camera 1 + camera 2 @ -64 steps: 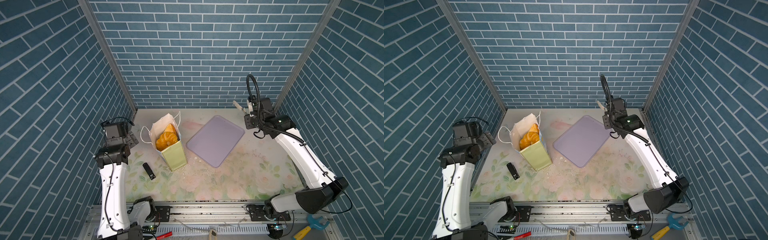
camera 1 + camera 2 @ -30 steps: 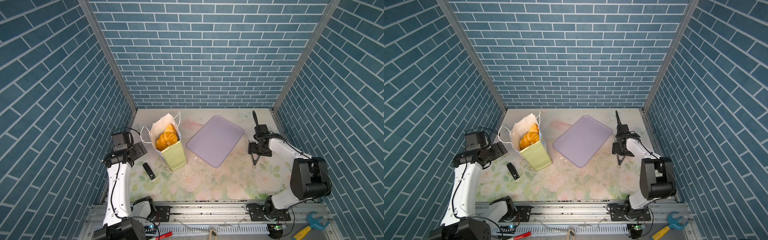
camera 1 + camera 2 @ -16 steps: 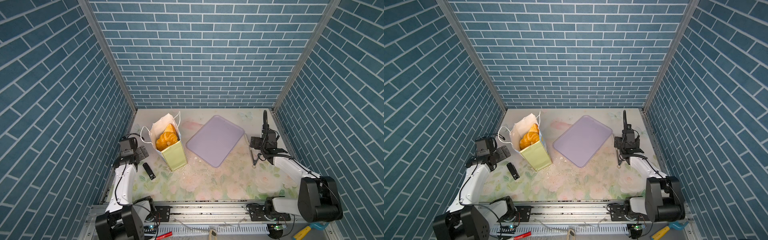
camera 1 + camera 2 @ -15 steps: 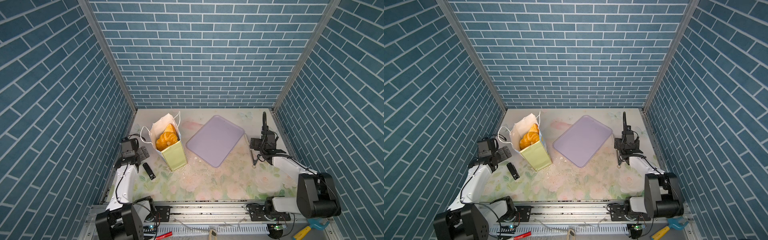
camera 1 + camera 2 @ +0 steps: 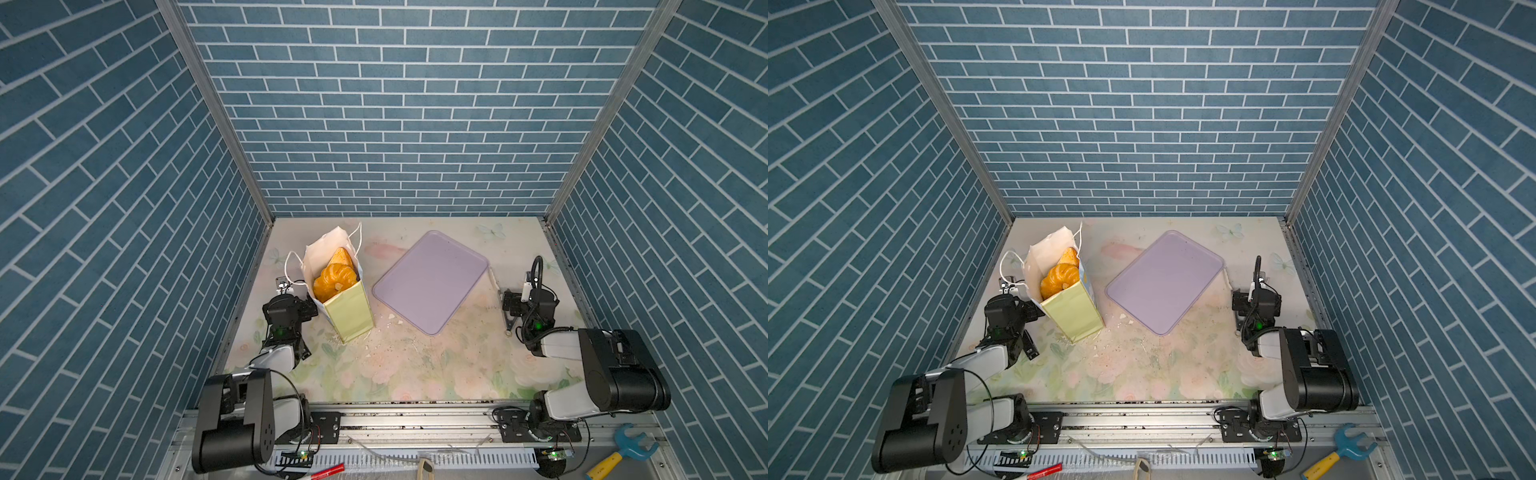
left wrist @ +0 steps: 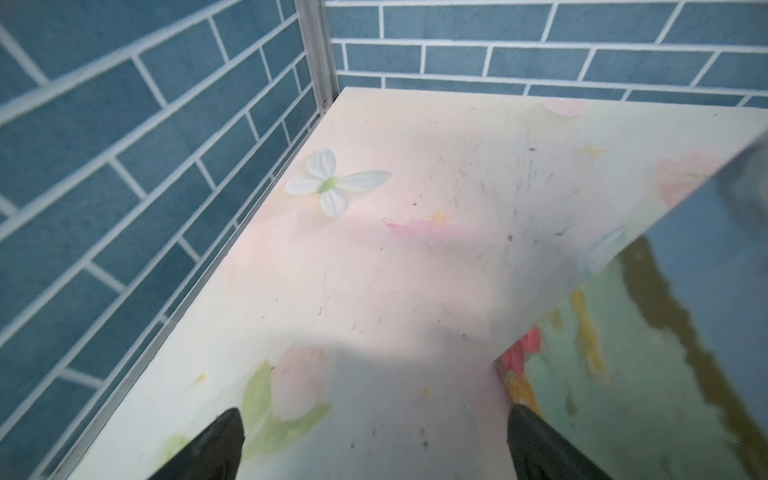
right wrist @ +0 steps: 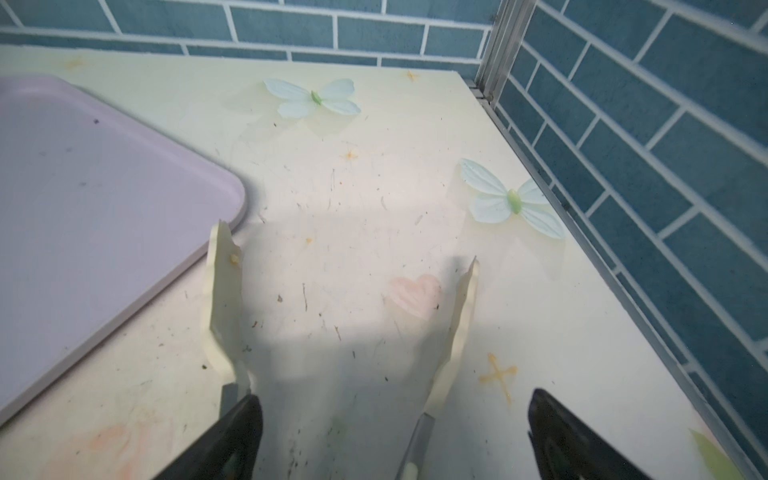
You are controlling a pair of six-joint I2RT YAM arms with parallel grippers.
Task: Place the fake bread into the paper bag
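- The left gripper (image 6: 372,411) is standing with its jaws wide apart. Nothing is sitting between them; only the flowered table (image 6: 374,270) is showing in the gap.
- The paper bag (image 5: 351,313) is standing upright just ahead of one finger of the left gripper and to its side. In the left wrist view its printed face is filling the space beside that finger. I cannot tell whether the finger and the bag are touching.
- The fake bread (image 5: 334,279) is lying inside the paper bag. In both top views the golden pieces are reaching up to the bag's open mouth, higher than the left jaws and to one side of them.
- The right gripper (image 7: 392,397) is also standing with its jaws wide apart.
- A pair of tongs (image 7: 224,299) with cream blades is lying in the gap of the right jaws and pointing forward from them. One arm is sitting just beside one black finger, and the other arm is staying clear of the other finger. The gripper is not carrying the tongs.
- The lavender tray (image 7: 83,199) is lying flat on the table, ahead of the right jaws and off to one side. Its rounded corner is sitting just beside the tip of one tong blade.
- In both top views the tray is lying between the paper bag and the right jaws.
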